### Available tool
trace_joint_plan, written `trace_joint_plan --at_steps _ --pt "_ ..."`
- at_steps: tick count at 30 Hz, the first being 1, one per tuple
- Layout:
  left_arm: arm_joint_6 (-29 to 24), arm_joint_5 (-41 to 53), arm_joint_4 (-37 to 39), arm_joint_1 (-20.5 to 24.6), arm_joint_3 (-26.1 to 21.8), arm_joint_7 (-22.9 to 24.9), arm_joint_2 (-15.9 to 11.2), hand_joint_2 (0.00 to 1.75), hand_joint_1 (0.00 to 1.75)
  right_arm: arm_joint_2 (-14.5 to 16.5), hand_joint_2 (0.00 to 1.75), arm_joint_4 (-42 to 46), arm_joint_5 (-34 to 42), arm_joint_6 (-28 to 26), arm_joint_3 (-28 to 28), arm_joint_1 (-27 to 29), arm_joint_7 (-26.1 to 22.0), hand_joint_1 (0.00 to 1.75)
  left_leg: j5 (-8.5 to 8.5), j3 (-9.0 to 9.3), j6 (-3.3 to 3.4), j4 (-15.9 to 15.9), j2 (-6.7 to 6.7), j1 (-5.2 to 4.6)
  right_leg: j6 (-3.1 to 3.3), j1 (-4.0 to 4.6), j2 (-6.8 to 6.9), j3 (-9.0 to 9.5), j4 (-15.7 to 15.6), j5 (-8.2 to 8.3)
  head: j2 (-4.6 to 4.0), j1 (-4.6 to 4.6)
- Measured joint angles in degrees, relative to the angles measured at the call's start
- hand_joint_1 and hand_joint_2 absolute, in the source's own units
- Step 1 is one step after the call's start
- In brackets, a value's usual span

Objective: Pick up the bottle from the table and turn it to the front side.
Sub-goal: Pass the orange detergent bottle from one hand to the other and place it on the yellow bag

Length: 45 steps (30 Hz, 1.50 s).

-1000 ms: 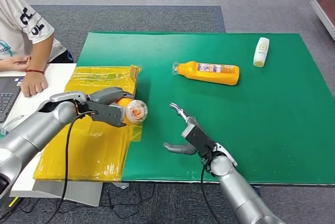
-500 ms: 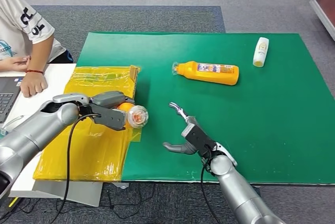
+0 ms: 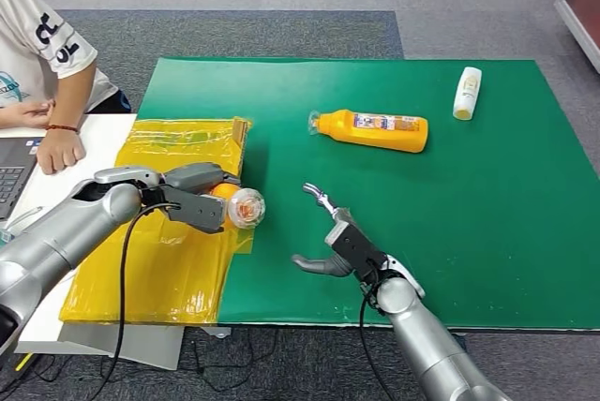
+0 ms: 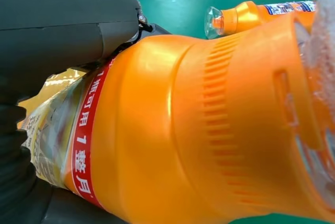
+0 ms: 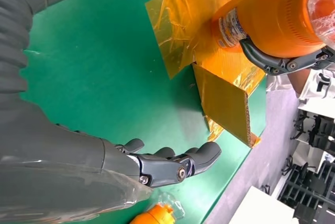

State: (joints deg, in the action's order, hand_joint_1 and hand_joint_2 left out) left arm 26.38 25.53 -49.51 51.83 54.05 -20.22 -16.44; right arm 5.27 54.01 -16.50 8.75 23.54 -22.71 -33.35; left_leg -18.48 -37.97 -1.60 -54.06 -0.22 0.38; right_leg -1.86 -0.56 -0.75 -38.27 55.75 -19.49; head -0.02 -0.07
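Left of centre in the head view: bottle (image 3: 239, 205) gripped lengthwise in the left hand (image 3: 192, 197), fingers (image 3: 205, 176) wrapped round its body, clear cap poking out rightward over the yellow film (image 3: 162, 260). Lower centre: right hand (image 3: 338, 244), spread, holding nothing.

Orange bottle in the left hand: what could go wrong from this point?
The left hand holds the orange bottle by its body with the clear-capped end jutting out; turning it could loosen the hold. It hangs over the yellow plastic sheet, which might snag. The open right hand waits nearby, so a handover could be fumbled.
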Motion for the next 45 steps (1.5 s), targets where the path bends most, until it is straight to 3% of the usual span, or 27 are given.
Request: trace_joint_plan --at_steps 9,12,13,16,17,22,26,45 --pt "0.0 0.1 0.2 0.1 0.0 0.2 0.0 1.75 1.75 0.0 1.75 0.0 0.0 0.0 0.0 -0.1 0.0 0.00 0.00 0.01 0.00 0.0 0.00 0.00 0.00 0.00 0.00 -0.01 0.0 0.00 0.00 0.00" --pt "-0.7 3.5 2.5 0.4 0.3 5.7 2.0 1.75 1.75 -0.1 1.75 1.9 0.0 -1.6 -0.6 1.5 0.6 0.00 0.00 0.00 0.03 0.0 -0.09 0.00 -0.07 0.00 0.10 0.01 0.0 -0.06 0.00 0.02" --pt "-2.0 5.8 4.8 0.6 0.6 8.6 3.5 1.75 1.44 -0.2 1.75 4.0 -0.1 -2.1 -1.2 2.8 1.3 0.00 -0.02 0.00 0.05 0.0 -0.17 0.00 -0.11 -0.01 0.16 0.07 0.0 -0.09 0.00 0.05" --pt "-6.6 10.4 12.5 0.1 1.6 12.3 8.2 1.75 0.13 -0.5 1.75 10.7 -0.7 -1.7 -2.8 6.8 3.4 0.00 -0.13 0.01 0.04 0.0 -0.24 -0.01 -0.08 -0.02 0.17 0.08 0.0 -0.07 0.00 0.09" --pt "-7.3 10.8 14.3 0.0 1.8 12.3 9.3 1.75 0.00 -0.6 1.75 12.2 -0.9 -1.4 -3.2 7.7 3.7 0.00 -0.15 0.02 0.03 0.0 -0.21 -0.01 -0.06 -0.02 0.14 0.05 0.0 -0.05 0.00 0.09" --pt "-8.1 11.0 20.3 -0.2 2.4 12.5 13.0 1.75 0.00 -1.0 1.75 16.5 -1.7 -1.1 -4.5 10.1 4.1 0.00 -0.07 0.02 0.04 0.0 -0.18 -0.01 -0.05 -0.02 0.12 0.04 0.0 -0.02 0.00 0.08" --pt "-8.1 11.0 22.2 -0.2 2.5 12.1 14.4 1.75 0.00 -1.3 1.75 18.1 -2.0 -1.1 -5.0 10.8 4.2 0.00 -0.02 0.01 0.06 0.0 -0.19 0.00 -0.06 -0.01 0.13 0.07 0.0 -0.01 0.01 0.09" --pt "-11.6 11.5 23.5 -1.1 2.2 11.3 15.4 1.75 0.00 -1.7 1.75 18.0 -2.6 -0.9 -5.3 11.0 4.3 0.00 -0.03 0.00 0.06 0.0 -0.18 0.00 -0.08 -0.02 0.13 0.06 0.0 0.00 0.00 0.09"
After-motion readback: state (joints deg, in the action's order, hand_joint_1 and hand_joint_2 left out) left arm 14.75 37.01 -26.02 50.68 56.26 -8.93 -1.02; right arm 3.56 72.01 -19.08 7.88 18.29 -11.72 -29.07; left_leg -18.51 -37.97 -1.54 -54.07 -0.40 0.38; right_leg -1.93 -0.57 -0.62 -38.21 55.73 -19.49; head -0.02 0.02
